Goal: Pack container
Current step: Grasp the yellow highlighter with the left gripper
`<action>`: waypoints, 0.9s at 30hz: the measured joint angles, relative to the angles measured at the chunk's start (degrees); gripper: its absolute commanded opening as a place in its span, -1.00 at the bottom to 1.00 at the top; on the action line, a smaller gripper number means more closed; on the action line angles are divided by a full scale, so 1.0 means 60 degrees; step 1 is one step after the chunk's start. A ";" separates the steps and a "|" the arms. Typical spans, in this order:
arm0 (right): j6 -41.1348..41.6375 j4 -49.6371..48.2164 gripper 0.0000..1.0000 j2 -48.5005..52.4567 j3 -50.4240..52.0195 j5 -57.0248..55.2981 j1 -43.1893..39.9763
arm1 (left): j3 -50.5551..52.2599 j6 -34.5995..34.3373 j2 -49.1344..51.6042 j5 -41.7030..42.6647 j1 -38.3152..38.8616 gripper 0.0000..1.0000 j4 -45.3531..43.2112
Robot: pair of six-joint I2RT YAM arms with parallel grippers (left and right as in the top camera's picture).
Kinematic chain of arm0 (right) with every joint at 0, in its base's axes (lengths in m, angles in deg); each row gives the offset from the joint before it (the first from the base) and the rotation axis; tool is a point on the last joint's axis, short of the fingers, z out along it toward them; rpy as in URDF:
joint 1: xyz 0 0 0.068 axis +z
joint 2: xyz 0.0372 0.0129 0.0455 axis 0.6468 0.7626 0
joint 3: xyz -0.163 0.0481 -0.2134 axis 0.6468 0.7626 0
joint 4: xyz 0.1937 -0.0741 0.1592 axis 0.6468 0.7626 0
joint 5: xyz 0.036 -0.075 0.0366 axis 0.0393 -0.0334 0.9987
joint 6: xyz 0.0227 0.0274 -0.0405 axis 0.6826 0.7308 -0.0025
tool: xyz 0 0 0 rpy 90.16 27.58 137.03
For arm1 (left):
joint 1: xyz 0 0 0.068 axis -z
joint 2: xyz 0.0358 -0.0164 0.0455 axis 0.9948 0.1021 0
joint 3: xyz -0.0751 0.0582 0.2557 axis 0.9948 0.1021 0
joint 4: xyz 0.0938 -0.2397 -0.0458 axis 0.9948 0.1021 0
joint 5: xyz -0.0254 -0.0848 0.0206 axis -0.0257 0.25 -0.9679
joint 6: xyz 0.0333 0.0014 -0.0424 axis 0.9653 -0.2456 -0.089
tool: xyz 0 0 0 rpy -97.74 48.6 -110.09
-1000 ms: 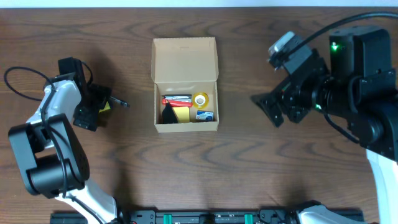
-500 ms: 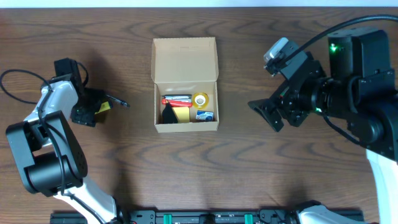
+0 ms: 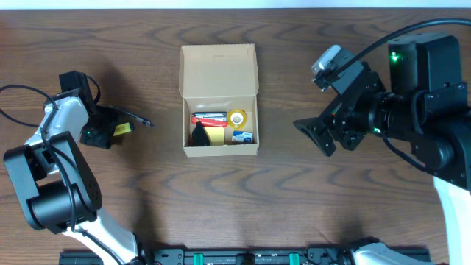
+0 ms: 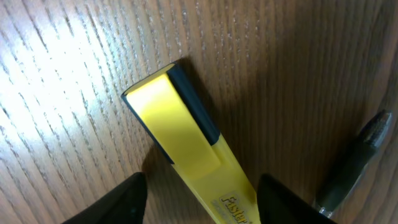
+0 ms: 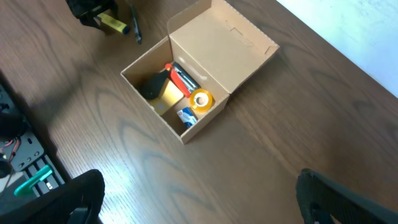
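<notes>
Overhead: 1 container (image 3: 219, 70), 1 highlighter (image 3: 122, 128), L jaws part-open astride it, R jaws wide.

The only lettering close to legible stands on the yellow highlighter (image 4: 186, 134) in the left wrist view, at the bottom centre of the frame. Dark print runs along the barrel, beginning with a capital "F" (it looks like "Fa", then a few more letters). The lower edge cuts it off and part lies in shadow, so the whole word cannot be read. In the overhead view, near the frame's centre, a small blue and white packet (image 3: 242, 137) in the container (image 3: 219, 70) bears marks too small to make out.
</notes>
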 measured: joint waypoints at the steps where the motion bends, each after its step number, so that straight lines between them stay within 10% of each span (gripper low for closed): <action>1: 0.0000 0.0000 0.98 0.0000 0.0000 0.0000 0.0000 | 0.0000 -0.0007 0.0000 -0.0004 0.0000 0.01 0.0000; 18: -0.0025 0.0000 0.99 0.0000 0.0000 0.0000 0.0000 | -0.0004 0.0645 -0.0022 -0.0007 0.0000 -0.88 0.0288; 27: -0.0029 0.0004 0.98 0.0000 0.0000 0.0000 0.0000 | -0.0007 0.1668 -0.0058 -0.0007 0.0000 -0.88 0.0787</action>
